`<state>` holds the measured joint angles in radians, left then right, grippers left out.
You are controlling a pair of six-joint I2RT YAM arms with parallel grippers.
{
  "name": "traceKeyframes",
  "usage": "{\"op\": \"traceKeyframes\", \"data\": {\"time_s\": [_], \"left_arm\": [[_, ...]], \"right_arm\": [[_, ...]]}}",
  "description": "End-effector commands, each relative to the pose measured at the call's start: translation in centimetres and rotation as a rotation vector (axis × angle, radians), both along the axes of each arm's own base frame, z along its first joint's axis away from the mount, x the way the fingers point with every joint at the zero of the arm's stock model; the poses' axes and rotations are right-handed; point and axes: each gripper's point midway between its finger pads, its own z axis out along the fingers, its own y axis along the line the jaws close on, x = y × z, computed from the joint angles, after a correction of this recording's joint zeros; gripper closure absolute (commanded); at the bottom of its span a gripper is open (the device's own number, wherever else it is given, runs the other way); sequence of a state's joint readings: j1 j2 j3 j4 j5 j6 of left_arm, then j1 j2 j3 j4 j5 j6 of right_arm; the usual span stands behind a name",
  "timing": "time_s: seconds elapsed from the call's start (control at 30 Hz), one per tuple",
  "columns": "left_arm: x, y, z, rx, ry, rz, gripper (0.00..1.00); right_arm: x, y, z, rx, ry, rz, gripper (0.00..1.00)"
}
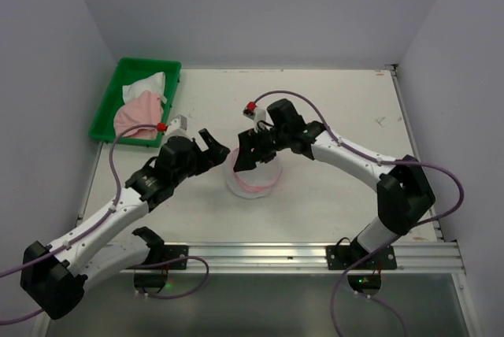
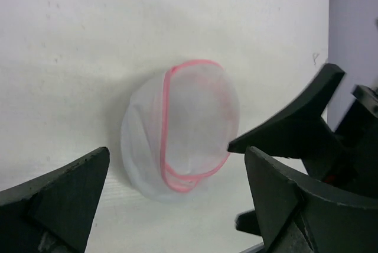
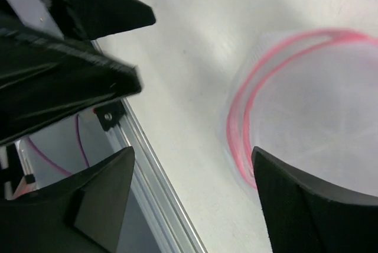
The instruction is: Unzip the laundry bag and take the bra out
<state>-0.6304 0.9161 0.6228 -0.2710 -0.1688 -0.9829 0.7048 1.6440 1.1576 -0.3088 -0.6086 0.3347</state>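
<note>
The laundry bag [image 1: 252, 182] is a small round bag of white mesh with pink trim, lying on the table between both arms. It fills the middle of the left wrist view [image 2: 180, 132], and its pink rim shows blurred in the right wrist view [image 3: 307, 105]. I cannot make out a bra inside it. My left gripper [image 1: 216, 146] is open just left of the bag, which lies ahead between its spread fingers [image 2: 59, 200]. My right gripper [image 1: 253, 157] is open and empty just above the bag's far top; one finger [image 3: 313, 206] covers the bag's edge.
A green tray [image 1: 106, 116] at the far left holds a pink cloth [image 1: 138, 112] and a white cloth [image 1: 150, 85]. A metal rail [image 1: 315, 254] runs along the table's near edge. Walls close in the table at the back and on both sides.
</note>
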Motion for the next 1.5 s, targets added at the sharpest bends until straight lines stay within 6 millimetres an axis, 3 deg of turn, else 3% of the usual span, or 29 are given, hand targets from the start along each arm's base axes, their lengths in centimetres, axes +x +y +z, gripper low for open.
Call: {"op": "traceKeyframes", "data": {"time_s": [0.0, 0.03, 0.07, 0.13, 0.2, 0.23, 0.27, 0.3, 0.33, 0.4, 0.43, 0.5, 0.53, 0.57, 0.6, 0.63, 0.73, 0.8, 0.87, 0.9, 0.93, 0.97, 1.1, 1.2, 1.47], "left_arm": [[1.2, 2.6, 2.4, 0.093, -0.038, 0.044, 0.0], [2.0, 3.2, 3.6, 0.091, -0.059, 0.047, 0.0], [2.5, 3.5, 3.8, 0.095, -0.061, 0.047, 0.0], [3.7, 5.0, 4.4, 0.128, -0.069, 0.061, 0.0], [5.0, 6.3, 5.3, 0.163, -0.074, 0.085, 0.0], [5.3, 6.7, 5.0, 0.194, -0.058, 0.069, 0.0], [5.9, 7.1, 6.1, 0.196, -0.074, 0.07, 0.0], [6.3, 8.5, 6.1, 0.207, -0.061, 0.097, 0.0], [6.3, 9.0, 6.3, 0.214, -0.062, 0.084, 0.0], [6.6, 11.3, 7.2, 0.216, -0.067, 0.136, 0.0], [6.3, 11.8, 8.2, 0.21, -0.092, 0.135, 0.0], [5.8, 14.0, 10.1, 0.228, -0.123, 0.188, 0.0], [5.1, 14.7, 11.5, 0.236, -0.157, 0.213, 0.0], [4.4, 15.1, 12.2, 0.245, -0.158, 0.219, 0.0], [4.1, 16.0, 14.3, 0.271, -0.203, 0.262, 0.0], [3.1, 16.3, 15.9, 0.278, -0.239, 0.274, 0.0], [0.4, 17.5, 20.1, 0.315, -0.335, 0.319, 0.0], [-1.3, 18.4, 21.4, 0.349, -0.367, 0.357, 0.0], [-4.0, 19.1, 24.3, 0.353, -0.461, 0.394, 0.0], [-4.1, 19.2, 24.1, 0.361, -0.455, 0.397, 0.0], [-5.5, 19.5, 25.4, 0.359, -0.498, 0.416, 0.0], [-6.3, 19.8, 25.5, 0.368, -0.5, 0.426, 0.0], [-9.0, 21.7, 25.7, 0.405, -0.524, 0.522, 0.0], [-11.4, 22.3, 25.4, 0.389, -0.561, 0.553, 0.0], [-13.0, 22.4, 22.6, 0.364, -0.53, 0.54, 0.0]], "right_arm": [[1.4, -1.3, 5.1, -0.023, -0.138, -0.059, 0.17], [2.8, -1.8, 6.3, -0.044, -0.195, -0.111, 0.15], [3.1, -2.6, 6.7, -0.077, -0.208, -0.143, 0.11], [5.9, -4.7, 7.5, -0.146, -0.272, -0.276, 0.09], [8.4, -8.2, 8.1, -0.163, -0.238, -0.42, 0.09], [10.1, -11.0, 8.4, -0.156, -0.202, -0.522, 0.09], [10.7, -12.6, 8.8, -0.149, -0.198, -0.574, 0.08], [11.0, -14.4, 10.5, -0.122, -0.224, -0.633, 0.08], [11.8, -17.3, 10.8, -0.124, -0.222, -0.724, 0.07], [12.1, -20.8, 12.3, -0.128, -0.268, -0.842, 0.07], [11.6, -23.7, 14.0, -0.112, -0.312, -0.934, 0.05], [10.7, -26.8, 15.4, -0.098, -0.347, -1.051, 0.01], [9.2, -27.6, 17.9, -0.051, -0.412, -1.096, 0.01], [8.5, -28.7, 19.0, -0.05, -0.459, -1.149, 0.01], [7.5, -29.3, 20.3, -0.036, -0.498, -1.175, 0.01], [5.4, -29.8, 22.3, -0.002, -0.554, -1.195, 0.01], [2.0, -31.7, 25.9, 0.001, -0.687, -1.245, 0.01], [-1.0, -32.7, 28.5, 0.014, -0.805, -1.254, 0.01], [-3.6, -33.1, 29.7, 0.033, -0.885, -1.249, 0.01], [-4.4, -33.2, 29.9, 0.049, -0.902, -1.25, 0.01], [-5.2, -33.2, 30.3, 0.069, -0.931, -1.247, 0.01], [-6.8, -33.3, 30.8, 0.103, -0.973, -1.248, 0.01], [-9.2, -33.6, 31.3, 0.137, -1.034, -1.222, 0.01], [-10.4, -33.7, 30.3, 0.144, -1.047, -1.209, 0.01], [-11.2, -33.8, 27.3, 0.148, -1.05, -1.193, 0.01]]}}
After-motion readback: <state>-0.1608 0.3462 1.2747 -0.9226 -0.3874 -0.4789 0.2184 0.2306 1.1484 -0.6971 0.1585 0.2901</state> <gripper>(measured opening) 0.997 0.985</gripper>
